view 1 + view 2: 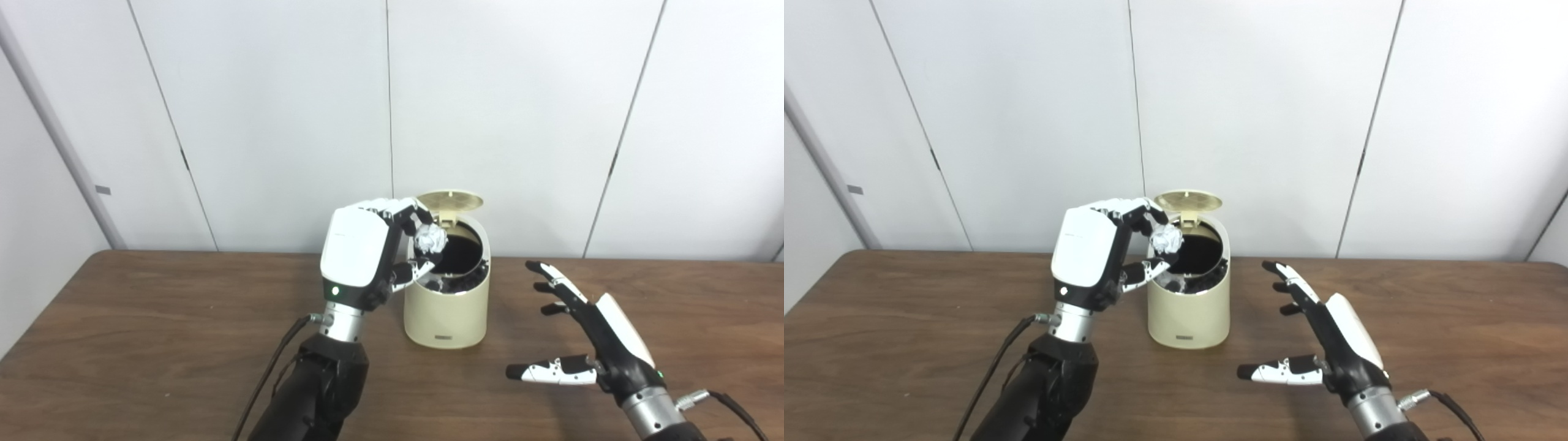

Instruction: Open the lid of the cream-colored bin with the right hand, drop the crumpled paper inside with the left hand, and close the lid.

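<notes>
The left hand's fingertips and thumb are curled around the crumpled paper, pinching the white ball from above and below so it hangs clear of the palm. That light pinch suits a release: the paper can fall as soon as the fingers spread. The left hand holds the ball at the near-left edge of the bin's mouth, partly over the dark opening, with the back of the hand turned toward the cameras and the wrist rising from the table's near side.

The cream-colored bin stands on the wooden table just beside that hand. Its round lid is tipped up on a rear hinge, standing open behind the mouth, so the way in is free. A dark liner shows inside; something pale lies at the inner front rim in the right eye view, but it is too small to name.

The right hand is off the bin, near it on the right, fingers spread and straight, thumb stretched sideways, holding nothing. It probably waits there so it can reach the lid once the paper has dropped.

The opening step looks done; the drop is in hand, and the closing remains.
</notes>
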